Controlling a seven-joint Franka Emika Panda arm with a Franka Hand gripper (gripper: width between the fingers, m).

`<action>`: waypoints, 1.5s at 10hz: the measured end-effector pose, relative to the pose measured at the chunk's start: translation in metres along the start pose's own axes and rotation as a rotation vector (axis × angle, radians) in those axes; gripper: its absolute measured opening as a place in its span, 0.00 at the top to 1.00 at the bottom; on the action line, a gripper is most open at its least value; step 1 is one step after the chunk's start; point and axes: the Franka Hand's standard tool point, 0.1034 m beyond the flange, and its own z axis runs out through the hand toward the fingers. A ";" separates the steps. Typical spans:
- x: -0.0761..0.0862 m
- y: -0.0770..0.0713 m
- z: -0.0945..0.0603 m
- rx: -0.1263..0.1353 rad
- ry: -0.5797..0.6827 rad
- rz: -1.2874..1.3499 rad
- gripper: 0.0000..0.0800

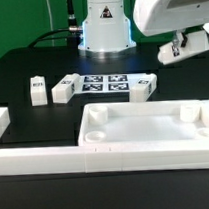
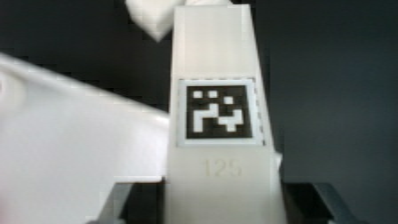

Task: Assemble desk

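Observation:
The white desk top, a wide shallow tray with round corner sockets, lies at the front on the exterior view's right. My gripper hangs above its far right corner, shut on a white square-bar leg held in the air. In the wrist view the leg runs out between my fingers and shows a black-and-white tag, with part of the desk top below it. Three more legs lie on the black table: two on the left and one right of centre.
The marker board lies flat between the loose legs. A long white border rail runs along the front and up the left side. The robot's white base stands at the back.

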 end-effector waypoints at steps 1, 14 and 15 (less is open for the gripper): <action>-0.001 0.000 0.000 -0.010 0.063 0.001 0.64; 0.031 0.036 -0.042 0.001 0.848 0.207 0.64; 0.030 0.041 -0.041 -0.038 0.942 0.218 0.64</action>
